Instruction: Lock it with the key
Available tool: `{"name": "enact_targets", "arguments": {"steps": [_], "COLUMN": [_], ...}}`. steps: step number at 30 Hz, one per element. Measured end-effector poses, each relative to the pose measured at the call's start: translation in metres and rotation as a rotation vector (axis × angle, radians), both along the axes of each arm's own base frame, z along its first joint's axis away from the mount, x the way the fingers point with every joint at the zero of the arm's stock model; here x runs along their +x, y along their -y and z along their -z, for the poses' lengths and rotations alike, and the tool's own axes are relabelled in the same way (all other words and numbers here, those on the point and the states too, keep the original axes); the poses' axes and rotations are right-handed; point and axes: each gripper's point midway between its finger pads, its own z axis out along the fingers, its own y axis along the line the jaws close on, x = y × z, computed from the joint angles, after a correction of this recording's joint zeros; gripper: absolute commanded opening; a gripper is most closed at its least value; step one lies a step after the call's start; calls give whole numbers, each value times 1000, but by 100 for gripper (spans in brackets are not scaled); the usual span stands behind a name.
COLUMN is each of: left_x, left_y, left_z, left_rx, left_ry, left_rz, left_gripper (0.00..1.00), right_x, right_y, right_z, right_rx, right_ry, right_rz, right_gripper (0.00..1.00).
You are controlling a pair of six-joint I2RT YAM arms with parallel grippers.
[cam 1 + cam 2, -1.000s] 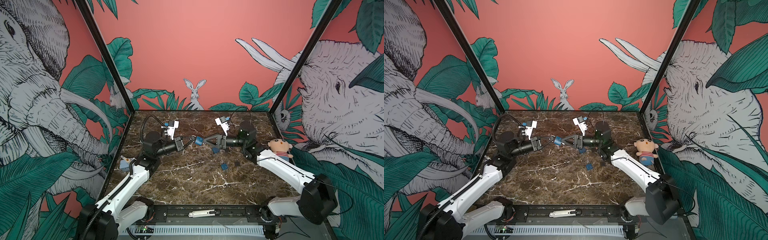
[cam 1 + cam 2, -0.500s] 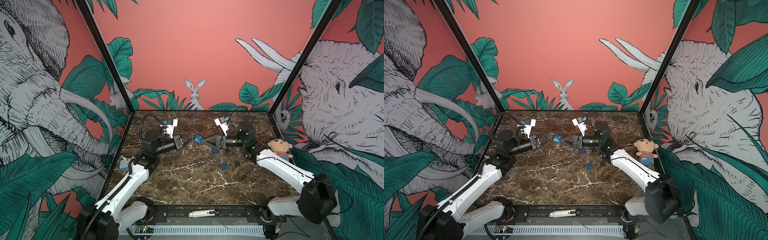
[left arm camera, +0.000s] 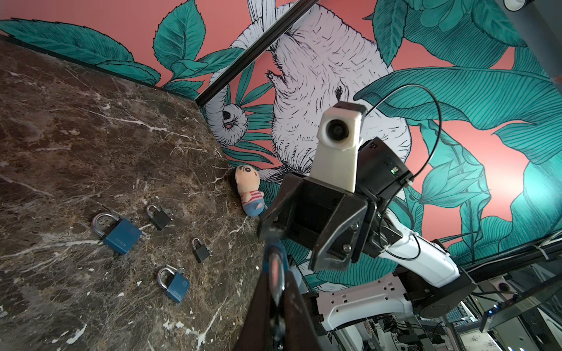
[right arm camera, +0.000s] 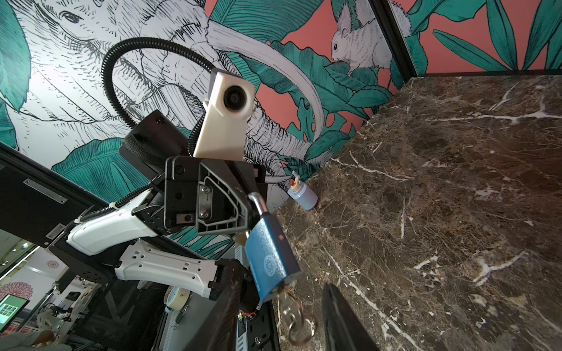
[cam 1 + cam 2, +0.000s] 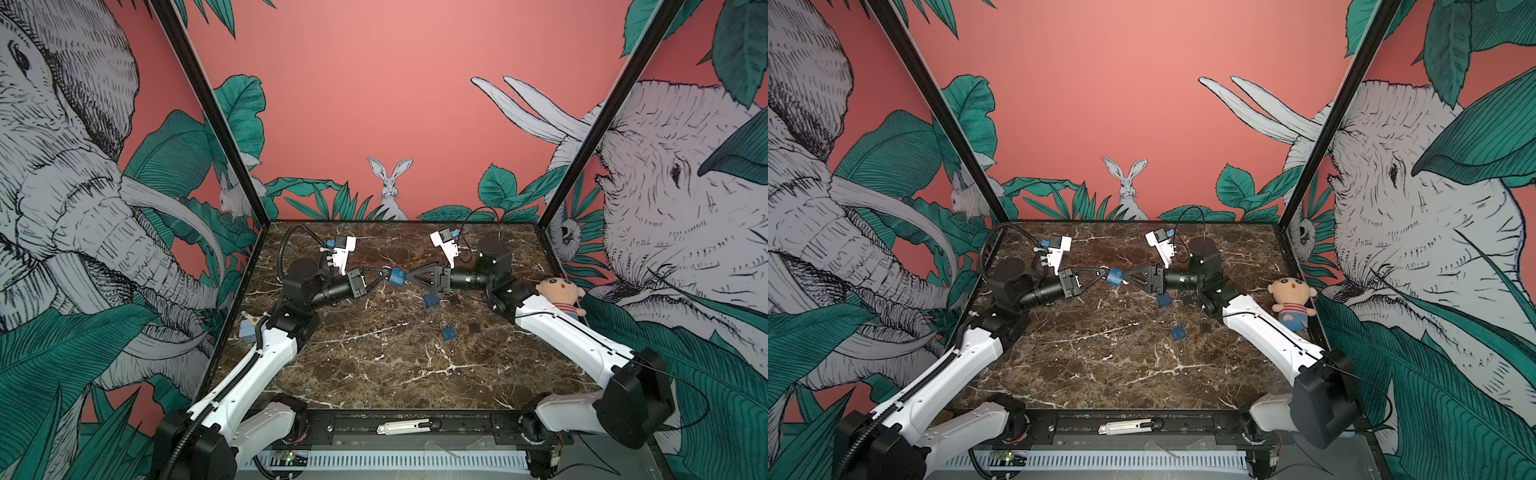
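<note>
Although the held blue padlock (image 4: 270, 258) bears a round stamped emblem, any lettering on it looks too fine to read, as does the print on the larger blue padlock (image 3: 121, 235) lying on the counter (image 5: 374, 365); both arms reach level toward each other above the counter's far half; the left jaws are clamped on the held padlock's shackle, holding it aloft; the key (image 4: 287, 304) sits in its keyhole, ring (image 4: 301, 329) dangling, between the right jaws, which stand apart on either side; a smaller blue padlock (image 3: 175, 285), two black padlocks (image 3: 158, 216) (image 3: 200, 249) and a plush doll (image 5: 559, 295) lie nearby.
</note>
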Motion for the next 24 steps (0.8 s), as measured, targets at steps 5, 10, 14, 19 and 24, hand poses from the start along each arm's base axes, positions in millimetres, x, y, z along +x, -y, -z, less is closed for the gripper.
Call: {"name": "enact_targets", "arguments": {"steps": [5, 10, 14, 19, 24], "left_x": [0, 2, 5, 9, 9], "left_y": [0, 1, 1, -2, -7], "left_z": [-6, -5, -2, -5, -8], "left_rx": [-6, -4, -3, -15, -30], "left_ry": [13, 9, 0, 1, -12], "left_rz": [0, -1, -3, -15, -2], "left_gripper": [0, 0, 0, 0, 0], "right_x": [0, -3, -5, -6, -6], "right_y": [-2, -3, -3, -3, -3], "right_z": [3, 1, -1, -3, -1], "right_rx": [2, 12, 19, 32, 59], "right_ry": [-21, -22, -28, -24, -18], "right_rz": [-17, -35, -45, -52, -50], "right_gripper": [37, 11, 0, 0, 0]}}
